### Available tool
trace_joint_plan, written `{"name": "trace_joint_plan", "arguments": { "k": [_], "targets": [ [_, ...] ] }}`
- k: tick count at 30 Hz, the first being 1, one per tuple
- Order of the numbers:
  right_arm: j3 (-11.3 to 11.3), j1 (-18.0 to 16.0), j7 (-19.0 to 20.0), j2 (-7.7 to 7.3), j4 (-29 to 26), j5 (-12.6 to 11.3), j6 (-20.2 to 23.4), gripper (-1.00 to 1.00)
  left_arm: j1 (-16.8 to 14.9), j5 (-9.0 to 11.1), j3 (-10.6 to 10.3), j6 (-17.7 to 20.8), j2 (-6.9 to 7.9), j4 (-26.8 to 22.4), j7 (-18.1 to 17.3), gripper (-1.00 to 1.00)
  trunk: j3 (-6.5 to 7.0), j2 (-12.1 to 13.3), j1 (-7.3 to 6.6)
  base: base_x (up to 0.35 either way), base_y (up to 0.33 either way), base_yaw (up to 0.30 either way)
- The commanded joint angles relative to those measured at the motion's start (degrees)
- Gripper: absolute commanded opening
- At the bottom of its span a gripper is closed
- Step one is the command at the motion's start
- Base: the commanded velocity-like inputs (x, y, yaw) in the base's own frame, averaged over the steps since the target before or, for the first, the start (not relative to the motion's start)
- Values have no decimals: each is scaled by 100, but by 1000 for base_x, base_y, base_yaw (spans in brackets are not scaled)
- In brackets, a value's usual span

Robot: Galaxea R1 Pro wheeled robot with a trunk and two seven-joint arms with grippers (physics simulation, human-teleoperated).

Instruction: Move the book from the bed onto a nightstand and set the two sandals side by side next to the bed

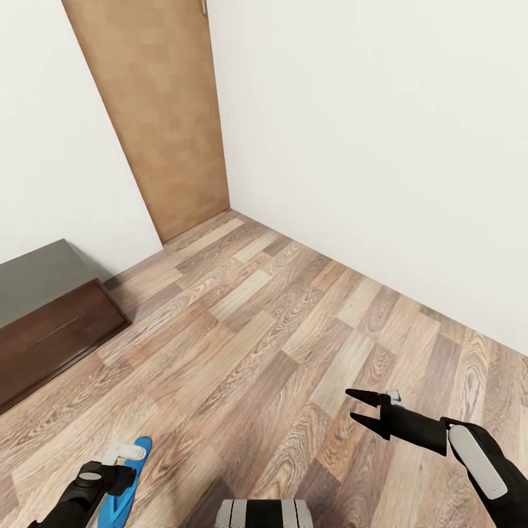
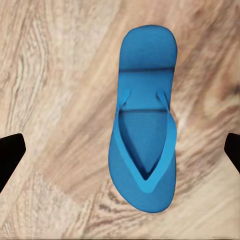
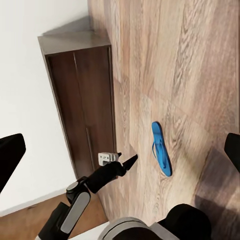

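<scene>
The left gripper (image 1: 126, 460) hangs directly over the bright blue flat sandal (image 2: 145, 125) on the brown wood-plank floor (image 1: 279, 323), fingers spread wide and clear of it, apparently lining up a grab. The right gripper (image 1: 358, 408) waits apart, parted and empty. The long dark brown cabinet (image 1: 51, 334) stands closed, its contents hidden.

Wood-plank floor (image 1: 279, 330) under blue sandal (image 2: 145, 125), dark cabinet (image 1: 51, 330)
</scene>
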Motion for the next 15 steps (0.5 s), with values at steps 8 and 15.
{"name": "trace_joint_plan", "arguments": {
  "k": [8, 15],
  "targets": [
    [-34, 13, 25, 1, 36, -2, 26, 100, -1, 2, 5, 93, -79, -75, -70, 100, -137, -10, 14, 0, 0, 0],
    [-19, 12, 25, 1, 36, 0, 26, 100, -1, 82, 9, 306, -305, -293, -109, 100, -137, -10, 14, 0, 0, 0]
  ]
}}
